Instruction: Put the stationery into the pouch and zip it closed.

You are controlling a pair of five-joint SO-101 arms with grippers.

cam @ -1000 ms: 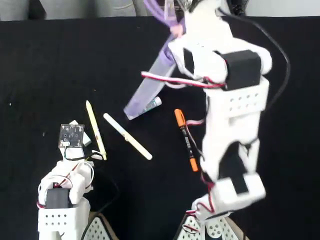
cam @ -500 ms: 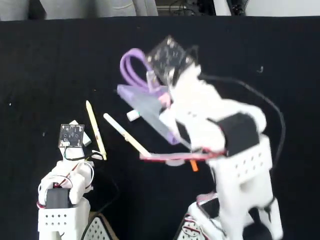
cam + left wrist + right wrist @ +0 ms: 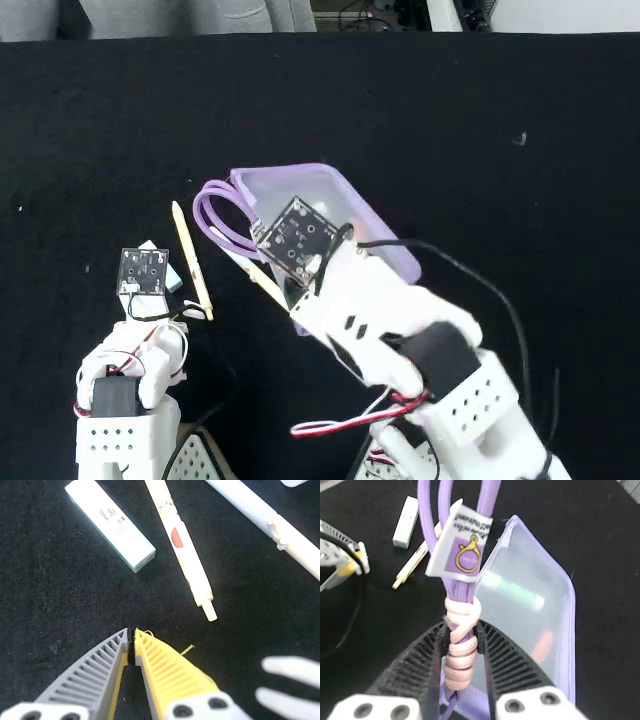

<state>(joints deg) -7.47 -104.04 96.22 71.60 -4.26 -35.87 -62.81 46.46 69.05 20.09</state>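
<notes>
**High view.** A translucent purple pouch is seen hanging from the right pincer above the black bench, with its purple cord looped out to one side. The right arm is positioned over the pouch's near edge. A yellow pen is laid just beside the cord loop. A white pen is partly covered by the right arm. The left arm is stationed at the near edge of the bench, close to the yellow pen.

**Left wrist view.** The left pincer is held just above the bench with its tips together, and nothing is gripped. A pale eraser, the yellow pen and the white pen are laid out beyond it, each apart from the others.

**Right wrist view.** The right pincer is clamped on the cord where a pink coil is wound round it. A white tag is attached to the cord further along. Green and orange shapes are visible through the pouch wall, but they cannot be identified.
</notes>
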